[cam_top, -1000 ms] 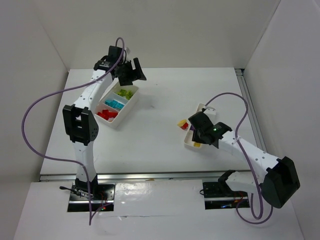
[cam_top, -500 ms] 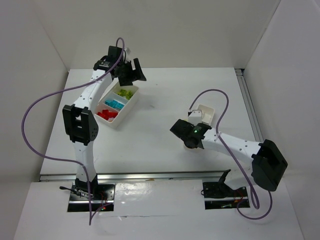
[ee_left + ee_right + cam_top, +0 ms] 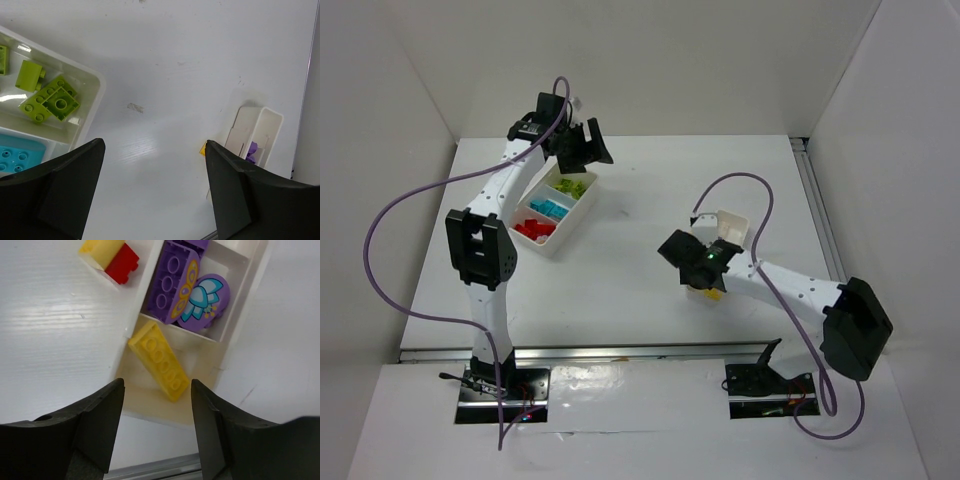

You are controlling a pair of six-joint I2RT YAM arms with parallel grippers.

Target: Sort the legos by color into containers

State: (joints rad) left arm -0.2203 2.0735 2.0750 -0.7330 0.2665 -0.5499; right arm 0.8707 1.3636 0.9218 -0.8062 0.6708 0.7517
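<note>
Right gripper [image 3: 156, 390], jaws parted and empty, hangs over the small tray [image 3: 244, 307] near the right edge of the tabletop [image 3: 640, 200]; a yellow brick [image 3: 159, 361] seemingly leans inside. Left gripper [image 3: 155, 147] gapes wide.

You are looking down from behind both arms; each wrist camera is showing the small tray [image 3: 245, 295], closest under the right gripper [image 3: 156, 390].

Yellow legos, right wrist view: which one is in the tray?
The long yellow brick, slantwise in the tray; the other yellow piece sits outside on the table beside a red brick.
</note>
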